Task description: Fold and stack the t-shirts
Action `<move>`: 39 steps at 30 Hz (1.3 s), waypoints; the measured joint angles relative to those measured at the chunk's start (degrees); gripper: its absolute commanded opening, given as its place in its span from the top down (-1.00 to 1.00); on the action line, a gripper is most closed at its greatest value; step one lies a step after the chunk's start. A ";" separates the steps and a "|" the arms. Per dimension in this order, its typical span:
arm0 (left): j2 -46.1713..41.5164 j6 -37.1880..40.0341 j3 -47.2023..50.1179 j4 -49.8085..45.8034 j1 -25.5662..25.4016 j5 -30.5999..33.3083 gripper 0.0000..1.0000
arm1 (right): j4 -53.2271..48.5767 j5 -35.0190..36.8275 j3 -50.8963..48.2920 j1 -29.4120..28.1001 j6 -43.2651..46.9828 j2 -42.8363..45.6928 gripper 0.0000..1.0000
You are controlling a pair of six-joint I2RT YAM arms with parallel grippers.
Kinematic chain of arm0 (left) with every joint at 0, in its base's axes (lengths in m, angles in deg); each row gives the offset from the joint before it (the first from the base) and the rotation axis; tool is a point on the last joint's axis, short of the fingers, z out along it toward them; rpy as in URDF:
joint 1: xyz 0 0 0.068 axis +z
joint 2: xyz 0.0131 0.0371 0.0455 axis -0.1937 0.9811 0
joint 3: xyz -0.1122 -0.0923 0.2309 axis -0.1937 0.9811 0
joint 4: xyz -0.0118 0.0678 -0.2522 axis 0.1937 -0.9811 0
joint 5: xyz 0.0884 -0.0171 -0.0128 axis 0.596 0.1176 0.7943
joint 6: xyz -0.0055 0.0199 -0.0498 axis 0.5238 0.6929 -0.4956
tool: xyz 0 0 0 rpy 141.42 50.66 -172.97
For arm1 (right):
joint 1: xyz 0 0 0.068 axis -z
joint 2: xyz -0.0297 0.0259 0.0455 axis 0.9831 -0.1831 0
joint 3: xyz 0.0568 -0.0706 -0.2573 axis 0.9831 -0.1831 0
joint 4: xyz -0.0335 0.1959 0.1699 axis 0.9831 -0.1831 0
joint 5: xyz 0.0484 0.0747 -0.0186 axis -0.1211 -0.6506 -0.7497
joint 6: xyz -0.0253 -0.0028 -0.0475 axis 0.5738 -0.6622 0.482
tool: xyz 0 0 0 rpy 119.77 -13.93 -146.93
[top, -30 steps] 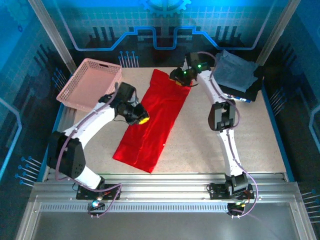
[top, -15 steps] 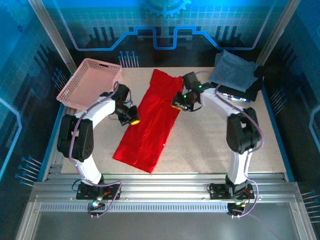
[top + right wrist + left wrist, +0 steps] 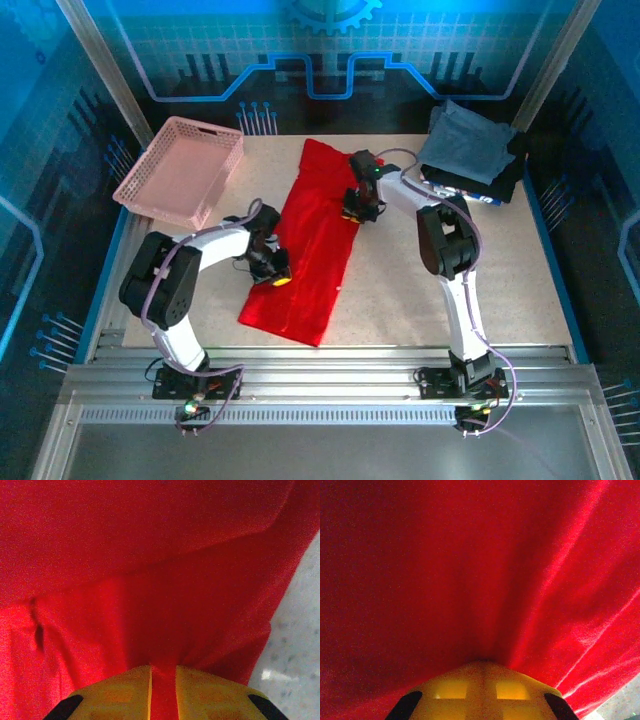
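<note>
Top external view has the red t-shirt [image 3: 305,255] lying as a long, narrow strip on the speckled desk [image 3: 420,290]. Its near end sits a little further right than a second ago, so the strip runs straighter. Both arms have drawn in since then. The left jaws have slid down the shirt's left edge toward its near end, and the right jaws have come from the far end to the right edge. Left wrist view shows the yellow left jaws pinched together on the shirt, the smooth cloth puckering into fanned creases at their tips. Right wrist view shows the right jaws clamped on a thin ridge of red cloth. A folded grey-blue shirt [image 3: 465,145] rests on a dark shirt [image 3: 508,172] at the far right corner. The pink mesh basket [image 3: 180,172] stands far left.
</note>
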 measured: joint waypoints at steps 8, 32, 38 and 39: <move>6.38 -6.91 -6.47 5.88 -9.09 -4.31 0.88 | -5.92 1.27 14.43 4.44 0.92 -7.48 0.38; -35.28 -22.97 24.20 6.05 -7.91 -8.79 -0.32 | -7.87 -29.35 -51.36 6.49 14.03 59.65 -0.44; -32.46 -30.99 32.48 21.16 -8.74 -12.74 -0.26 | -5.81 -35.32 -69.31 4.79 12.09 60.13 -0.43; -31.85 -31.63 32.57 22.64 -9.05 -13.03 -0.25 | -5.20 -35.98 -69.57 4.68 12.13 60.11 -0.42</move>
